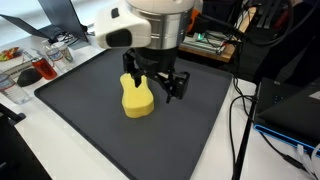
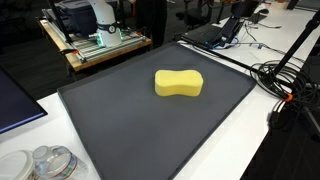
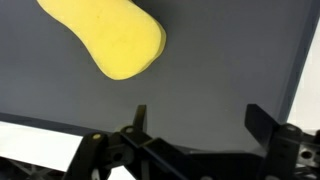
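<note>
The yellow sponge (image 2: 179,84) lies flat on the dark mat (image 2: 120,120), a little off the mat's middle and toward its far edge in that exterior view. In the wrist view the sponge (image 3: 115,40) sits ahead of the claw (image 3: 200,125) and off to one side, outside the gap between its fingers (image 3: 140,115).

The arm comes down steeply from above, wrist pointing at the mat, with the claw (image 1: 158,88) hanging just beside the sponge (image 1: 137,100). Its jaws are spread wide apart and hold nothing.

Bare mat surrounds the sponge on every side. The mat's border is close to the claw in the wrist view, with the white counter (image 3: 310,60) showing past it. On the counter (image 2: 260,140) beyond the mat's edge, cables (image 2: 290,75) trail at one side and clear containers (image 2: 45,163) stand near a corner.
</note>
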Robot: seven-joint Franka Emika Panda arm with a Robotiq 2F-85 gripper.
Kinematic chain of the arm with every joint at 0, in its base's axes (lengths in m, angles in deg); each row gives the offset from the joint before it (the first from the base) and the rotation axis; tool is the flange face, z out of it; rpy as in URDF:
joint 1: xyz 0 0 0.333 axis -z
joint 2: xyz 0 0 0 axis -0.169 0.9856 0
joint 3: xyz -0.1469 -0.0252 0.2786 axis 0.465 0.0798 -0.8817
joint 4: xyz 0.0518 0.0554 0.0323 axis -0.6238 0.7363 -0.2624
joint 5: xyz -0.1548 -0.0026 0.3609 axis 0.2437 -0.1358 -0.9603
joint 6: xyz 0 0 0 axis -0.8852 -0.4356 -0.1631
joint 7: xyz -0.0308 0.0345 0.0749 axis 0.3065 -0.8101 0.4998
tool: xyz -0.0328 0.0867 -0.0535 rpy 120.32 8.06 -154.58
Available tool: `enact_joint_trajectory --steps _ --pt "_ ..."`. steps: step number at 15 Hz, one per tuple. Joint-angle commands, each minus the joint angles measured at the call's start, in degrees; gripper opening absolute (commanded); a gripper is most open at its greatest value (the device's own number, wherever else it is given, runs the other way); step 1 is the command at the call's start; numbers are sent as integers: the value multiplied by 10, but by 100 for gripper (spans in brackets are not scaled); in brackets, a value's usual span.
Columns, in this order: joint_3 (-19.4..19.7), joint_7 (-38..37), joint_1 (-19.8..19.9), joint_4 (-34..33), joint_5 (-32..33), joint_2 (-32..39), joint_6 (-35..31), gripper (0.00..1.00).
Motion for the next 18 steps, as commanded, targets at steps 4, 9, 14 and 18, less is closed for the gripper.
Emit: enact_joint_trajectory --steps 4,9,14,18 --pt "19 -69 11 -215 -34 113 199 100" --pt "16 -7 26 -302 -65 145 289 100" --pt "-7 127 61 -335 -78 161 282 100" --pt "-29 248 97 -336 -86 160 298 100"
